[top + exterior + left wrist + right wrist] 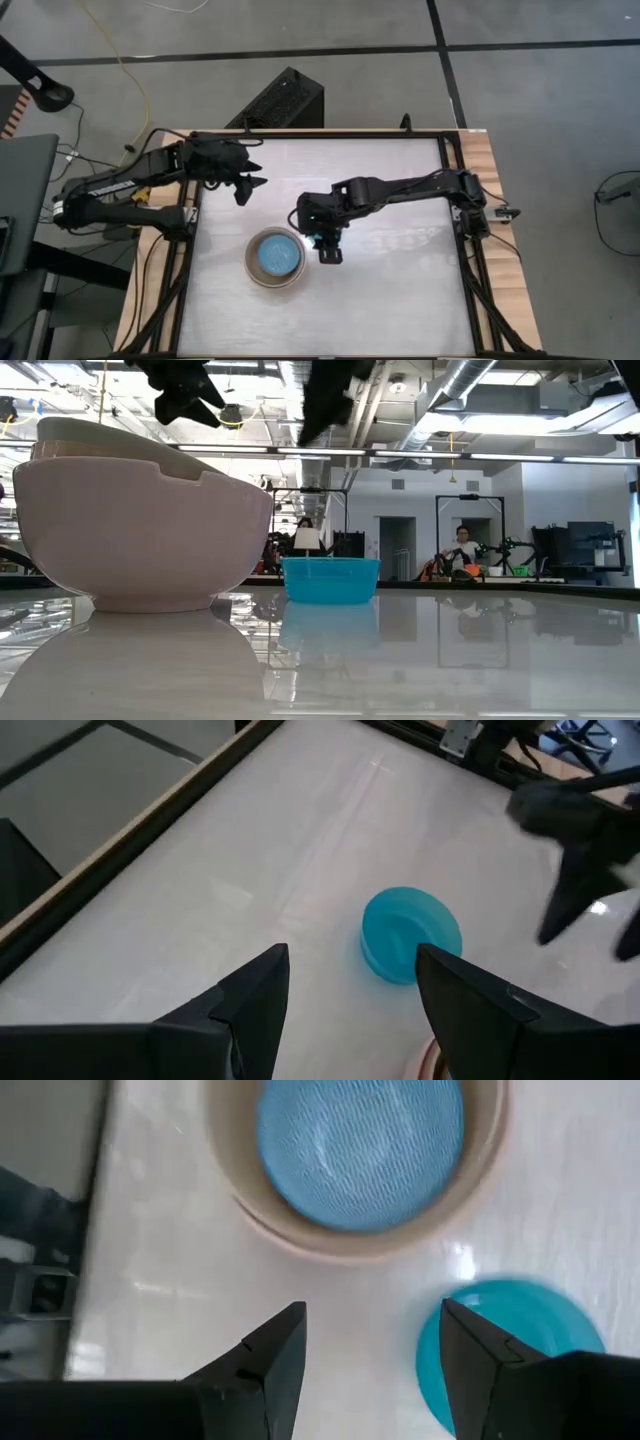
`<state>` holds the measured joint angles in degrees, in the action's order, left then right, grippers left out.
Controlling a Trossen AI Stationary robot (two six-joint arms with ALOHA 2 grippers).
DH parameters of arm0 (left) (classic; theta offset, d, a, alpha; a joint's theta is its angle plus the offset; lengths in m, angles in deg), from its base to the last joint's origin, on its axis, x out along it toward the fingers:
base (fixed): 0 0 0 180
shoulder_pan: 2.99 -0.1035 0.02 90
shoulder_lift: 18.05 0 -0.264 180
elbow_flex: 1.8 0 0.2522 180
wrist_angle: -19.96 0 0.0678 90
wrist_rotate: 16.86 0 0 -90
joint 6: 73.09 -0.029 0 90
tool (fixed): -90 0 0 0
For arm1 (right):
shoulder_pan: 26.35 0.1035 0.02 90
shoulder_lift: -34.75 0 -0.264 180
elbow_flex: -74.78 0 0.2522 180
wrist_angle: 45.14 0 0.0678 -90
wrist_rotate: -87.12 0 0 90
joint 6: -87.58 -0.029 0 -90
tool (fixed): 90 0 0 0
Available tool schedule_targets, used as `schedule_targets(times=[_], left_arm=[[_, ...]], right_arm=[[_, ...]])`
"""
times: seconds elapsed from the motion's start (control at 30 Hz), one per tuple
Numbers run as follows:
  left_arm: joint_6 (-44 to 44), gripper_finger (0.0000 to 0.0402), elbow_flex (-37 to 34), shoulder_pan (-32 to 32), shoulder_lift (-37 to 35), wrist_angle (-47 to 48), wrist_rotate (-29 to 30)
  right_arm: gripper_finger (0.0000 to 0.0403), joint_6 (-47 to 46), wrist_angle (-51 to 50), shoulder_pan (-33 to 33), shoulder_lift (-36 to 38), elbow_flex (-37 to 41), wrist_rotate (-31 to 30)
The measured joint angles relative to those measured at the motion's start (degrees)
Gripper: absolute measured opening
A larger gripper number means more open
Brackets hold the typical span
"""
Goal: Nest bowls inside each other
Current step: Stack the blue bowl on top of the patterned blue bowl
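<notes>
A stack of nested bowls (275,257) stands near the table's middle. Its outer bowls are pale and beige, and the light blue bowl (360,1145) lies innermost. Just to its right a teal bowl (410,935) rests upright on its base (330,582); in the high view my right arm mostly hides it. My right gripper (370,1350) hangs open above the gap between the stack and the teal bowl, pointing steeply down, with nothing between its fingers. My left gripper (250,185) is open in the air at the far left, aimed toward the teal bowl.
The white tabletop (400,290) has a raised dark frame (455,190) and wooden edges along its sides. A black box (280,100) sits on the floor beyond the far edge. People show in the room behind the table in the low view.
</notes>
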<state>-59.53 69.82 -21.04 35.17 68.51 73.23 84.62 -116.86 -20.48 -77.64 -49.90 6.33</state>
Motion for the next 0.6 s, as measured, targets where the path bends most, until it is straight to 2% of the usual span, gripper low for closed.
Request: schedule_targets(times=[0.23, 0.33, 0.6], left_arm=[[0.2, 0.0207, 0.0, 0.0, -1.9, 0.1, 1.0], [0.3, 0.0207, 0.0, 0.0, -3.2, 0.2, 2.7], [0.7, 0.0207, 0.0, 0.0, -6.4, 0.3, 5.4]], right_arm=[[0.0191, 0.0, 0.9, -1.4, -0.1, 11.6, 0.0], [0.0191, -0.2, 5.0, -2.3, -0.2, 16.0, 2.3], [0.0191, -1.1, 13.3, -3.9, -0.2, 21.2, 3.0]])
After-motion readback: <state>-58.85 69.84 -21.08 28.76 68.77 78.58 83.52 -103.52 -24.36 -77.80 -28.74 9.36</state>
